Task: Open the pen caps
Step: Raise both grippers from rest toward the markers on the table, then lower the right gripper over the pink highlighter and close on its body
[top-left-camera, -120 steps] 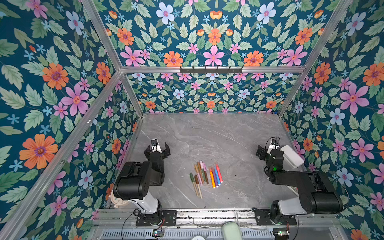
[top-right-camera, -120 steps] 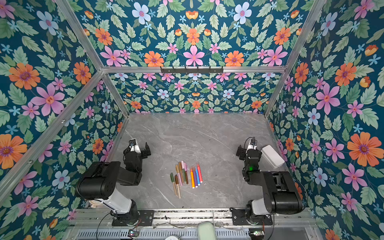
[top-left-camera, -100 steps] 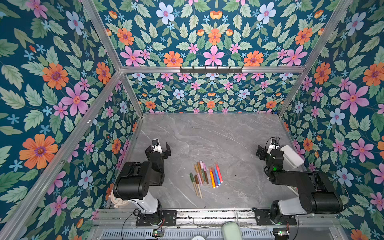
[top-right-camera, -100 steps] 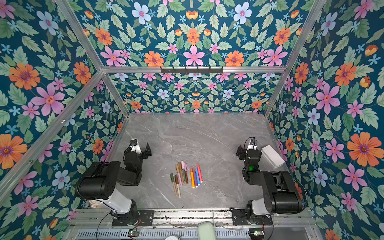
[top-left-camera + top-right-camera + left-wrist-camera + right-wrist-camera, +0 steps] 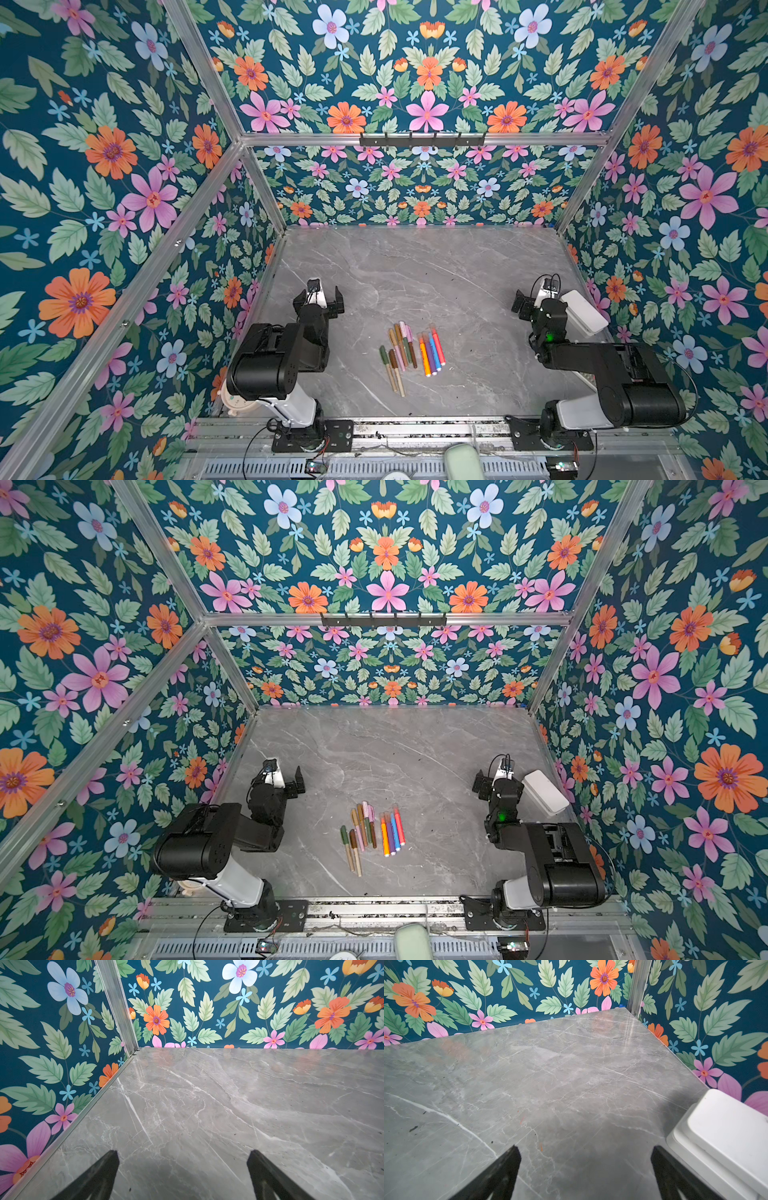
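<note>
Several pens (image 5: 411,353) (image 5: 371,833) lie side by side at the front middle of the grey marble table in both top views. On the right of the row are bright ones in orange, purple, blue and red (image 5: 432,353). On the left lie muted olive, brown and pink ones (image 5: 397,355). The pen caps (image 5: 392,336) look seated on their far ends. My left gripper (image 5: 319,300) (image 5: 284,777) (image 5: 182,1153) is open and empty, left of the pens. My right gripper (image 5: 536,300) (image 5: 492,780) (image 5: 585,1149) is open and empty, far right of them. Neither wrist view shows the pens.
A white lidded box (image 5: 582,311) (image 5: 544,791) (image 5: 726,1136) stands against the right wall, close beside my right gripper. Flowered walls enclose the table (image 5: 415,270) on three sides. A metal rail (image 5: 415,428) runs along the front edge.
My left gripper has edged very slightly to the right. The right arm and the pens have not moved.
</note>
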You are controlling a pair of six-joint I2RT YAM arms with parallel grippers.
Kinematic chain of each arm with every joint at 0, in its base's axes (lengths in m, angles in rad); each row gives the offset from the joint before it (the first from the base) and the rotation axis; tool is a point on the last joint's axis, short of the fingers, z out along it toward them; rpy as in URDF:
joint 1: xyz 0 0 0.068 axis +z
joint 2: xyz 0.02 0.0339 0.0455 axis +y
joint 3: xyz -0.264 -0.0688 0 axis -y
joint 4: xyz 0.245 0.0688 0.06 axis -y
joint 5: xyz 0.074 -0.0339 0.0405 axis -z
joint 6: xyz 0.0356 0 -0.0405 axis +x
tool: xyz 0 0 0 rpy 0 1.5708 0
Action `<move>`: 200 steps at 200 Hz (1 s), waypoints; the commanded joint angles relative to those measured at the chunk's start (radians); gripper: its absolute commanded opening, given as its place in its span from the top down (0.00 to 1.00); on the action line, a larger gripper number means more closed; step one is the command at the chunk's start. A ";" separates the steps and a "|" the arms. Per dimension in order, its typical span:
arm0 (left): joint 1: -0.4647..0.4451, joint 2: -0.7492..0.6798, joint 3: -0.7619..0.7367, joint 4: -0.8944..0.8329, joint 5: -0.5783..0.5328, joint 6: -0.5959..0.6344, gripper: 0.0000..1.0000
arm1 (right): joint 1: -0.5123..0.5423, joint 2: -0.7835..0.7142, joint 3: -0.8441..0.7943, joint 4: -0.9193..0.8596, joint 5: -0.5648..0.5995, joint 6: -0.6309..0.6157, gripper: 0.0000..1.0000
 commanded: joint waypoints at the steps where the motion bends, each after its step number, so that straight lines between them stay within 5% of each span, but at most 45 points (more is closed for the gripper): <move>1: 0.001 -0.005 -0.001 0.020 0.007 0.004 0.00 | 0.000 0.002 0.004 0.020 0.012 0.000 0.01; 24: 0.001 -0.005 -0.001 0.020 0.006 0.004 0.00 | 0.008 0.004 0.003 0.022 0.011 -0.011 0.01; 56: 0.001 -0.008 -0.021 0.051 0.093 0.037 0.00 | 0.025 -0.018 -0.090 0.180 -0.260 -0.147 0.01; 80: 0.003 -0.007 -0.008 0.030 0.068 0.022 0.00 | 0.025 -0.036 -0.099 0.190 -0.288 -0.157 0.01; 93: 0.006 -0.005 0.006 0.010 0.009 -0.004 0.00 | 0.025 -0.100 -0.081 0.124 -0.285 -0.152 0.01; 112: 0.014 -0.004 0.018 -0.012 -0.044 -0.038 0.00 | 0.031 -0.325 0.010 -0.281 -0.359 -0.143 0.01; 127: 0.014 -0.003 0.016 -0.008 -0.050 -0.031 0.00 | 0.032 -0.501 0.017 -0.342 -0.434 -0.075 0.01; 140: 0.004 -0.011 0.012 0.002 -0.101 -0.031 0.00 | 0.032 -0.635 -0.002 -0.342 -0.324 0.182 0.01; 152: -0.055 -0.088 0.021 -0.070 -0.231 0.000 0.00 | 0.031 -0.757 0.037 -0.622 -0.099 0.530 0.01; 158: -0.106 -0.142 0.031 -0.129 -0.282 0.042 0.00 | 0.028 -0.810 0.063 -0.784 -0.071 0.578 0.01; 176: -0.309 -0.248 0.059 -0.155 -0.439 0.159 0.00 | 0.030 -0.916 0.075 -0.912 -0.305 0.425 0.01; 200: -0.565 -0.341 0.160 -0.400 -0.453 0.157 0.00 | 0.036 -0.952 0.041 -0.972 -0.502 0.560 0.01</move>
